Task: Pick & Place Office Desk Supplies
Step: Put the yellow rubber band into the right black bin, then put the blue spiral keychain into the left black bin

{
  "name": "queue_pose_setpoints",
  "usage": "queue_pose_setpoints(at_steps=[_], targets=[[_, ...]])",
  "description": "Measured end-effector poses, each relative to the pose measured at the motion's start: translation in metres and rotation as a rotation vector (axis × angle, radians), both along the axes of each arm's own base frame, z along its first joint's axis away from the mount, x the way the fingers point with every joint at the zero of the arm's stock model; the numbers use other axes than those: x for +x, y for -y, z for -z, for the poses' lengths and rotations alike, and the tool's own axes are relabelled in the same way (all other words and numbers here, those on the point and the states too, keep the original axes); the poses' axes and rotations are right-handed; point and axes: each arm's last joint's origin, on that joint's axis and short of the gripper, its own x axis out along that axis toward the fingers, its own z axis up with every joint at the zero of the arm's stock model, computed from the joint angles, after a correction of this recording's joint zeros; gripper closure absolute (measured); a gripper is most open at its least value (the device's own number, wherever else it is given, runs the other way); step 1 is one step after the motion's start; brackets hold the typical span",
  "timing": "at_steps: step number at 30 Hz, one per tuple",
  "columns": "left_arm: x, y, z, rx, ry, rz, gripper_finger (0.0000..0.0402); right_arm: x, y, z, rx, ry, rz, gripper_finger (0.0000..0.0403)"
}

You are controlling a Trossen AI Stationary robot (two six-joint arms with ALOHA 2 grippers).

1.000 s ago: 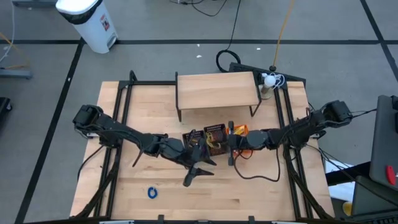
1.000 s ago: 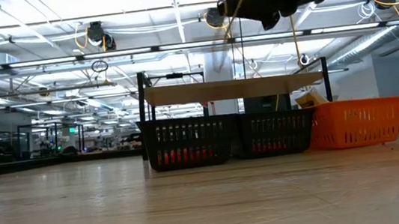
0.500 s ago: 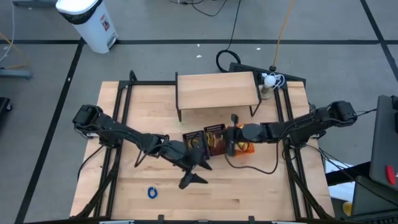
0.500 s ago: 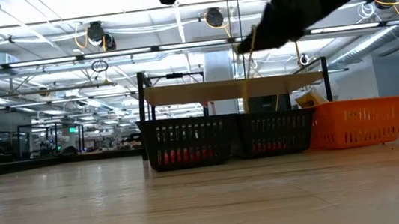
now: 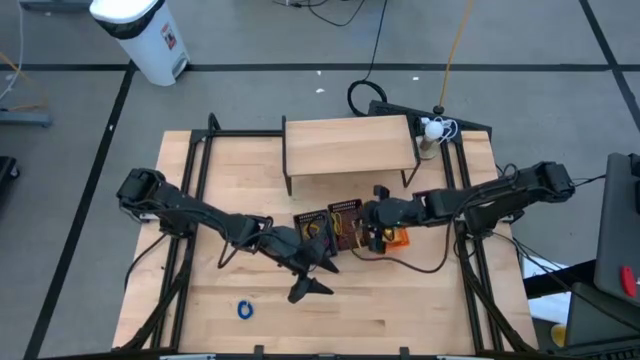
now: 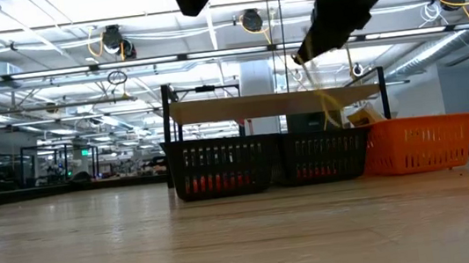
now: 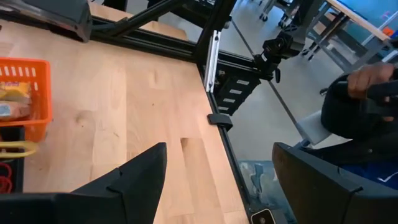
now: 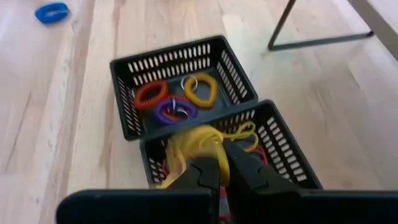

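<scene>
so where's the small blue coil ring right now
The small blue coil ring lies alone on the bare wooden table in the high view, front left, apart from the open left gripper.

Black slatted baskets [image 8: 180,81] hold orange, purple and yellow coil rings [image 8: 176,99]; a blue ring [image 5: 244,309] lies on pale wood.

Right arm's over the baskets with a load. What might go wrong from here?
1. The right gripper is shut on yellow elastic bands that hang in loose loops; one may snag the black basket wall or drop outside.
2. The open left gripper hovers close by; the arms might clash.
</scene>
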Motion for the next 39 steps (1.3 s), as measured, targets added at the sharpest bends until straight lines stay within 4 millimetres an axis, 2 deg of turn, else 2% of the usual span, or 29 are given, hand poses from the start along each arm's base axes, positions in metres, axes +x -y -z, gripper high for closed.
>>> queue_pose_setpoints(at_steps=[9, 22, 26, 34, 37, 39], targets=[[0.000, 0.000, 0.001, -0.007, -0.013, -0.003, 0.0107, 0.001, 0.020, -0.017, 0.045, -0.076, 0.056, 0.0403], [0.000, 0.000, 0.001, -0.022, -0.022, -0.009, 0.0107, 0.001, 0.021, -0.015, 0.087, -0.088, 0.061, 0.0396], [-0.001, 0.001, 0.001, -0.022, -0.023, -0.008, 0.0107, 0.003, 0.021, -0.017, 0.134, -0.066, 0.060, 0.0358], [-0.001, 0.003, 0.001, -0.021, -0.025, -0.002, 0.0108, 0.007, 0.021, -0.020, 0.148, -0.013, 0.043, 0.0246], [-0.002, 0.003, 0.003, -0.009, -0.041, 0.003, 0.0108, 0.007, 0.013, -0.021, 0.157, -0.005, 0.022, 0.0213], [-0.006, 0.003, 0.010, -0.007, -0.135, 0.007, 0.0108, 0.005, 0.001, -0.021, 0.173, -0.013, -0.026, 0.0198]])
